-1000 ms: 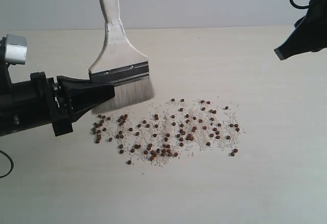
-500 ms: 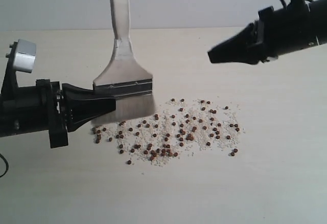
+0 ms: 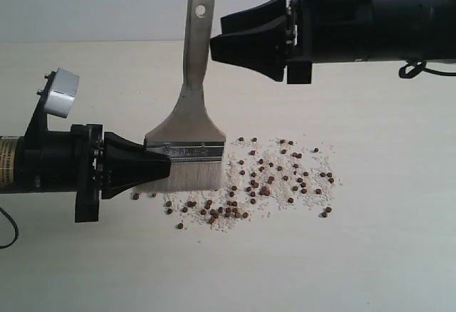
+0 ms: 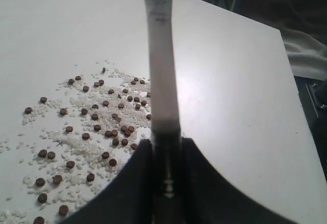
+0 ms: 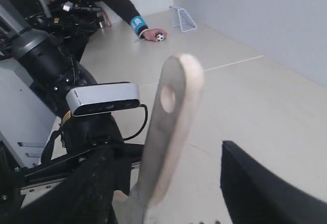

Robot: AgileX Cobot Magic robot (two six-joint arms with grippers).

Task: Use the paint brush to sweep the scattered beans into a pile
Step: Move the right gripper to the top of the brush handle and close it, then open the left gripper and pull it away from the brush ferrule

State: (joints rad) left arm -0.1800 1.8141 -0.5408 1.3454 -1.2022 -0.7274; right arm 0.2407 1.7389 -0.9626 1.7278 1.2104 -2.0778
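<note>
The paint brush (image 3: 191, 123) stands upright, its pale bristles (image 3: 194, 177) held in the air above the table, in front of the left end of the beans (image 3: 263, 180). The beans lie mixed with white grains in a wide loose patch, not a compact pile. My left gripper (image 3: 164, 167) is shut on the silver ferrule from the left. The left wrist view shows the brush (image 4: 161, 55) edge-on in that gripper (image 4: 166, 168), with beans (image 4: 97, 116) beside it. My right gripper (image 3: 216, 36) hangs open just right of the handle's top. In the right wrist view the handle (image 5: 171, 116), with its hole, stands untouched in that gripper's (image 5: 163, 150) open gap.
The pale table (image 3: 385, 241) runs back to a far edge (image 3: 107, 41) below a grey wall. The left arm's silver camera (image 3: 60, 91) sticks up beside the brush. Beyond the table, the right wrist view shows a person's arm (image 5: 122, 9) and a small goal (image 5: 184, 18).
The left gripper has carried the brush down and right with the bristles still in the air above the table. The right arm has come in from the upper right to the handle's top.
</note>
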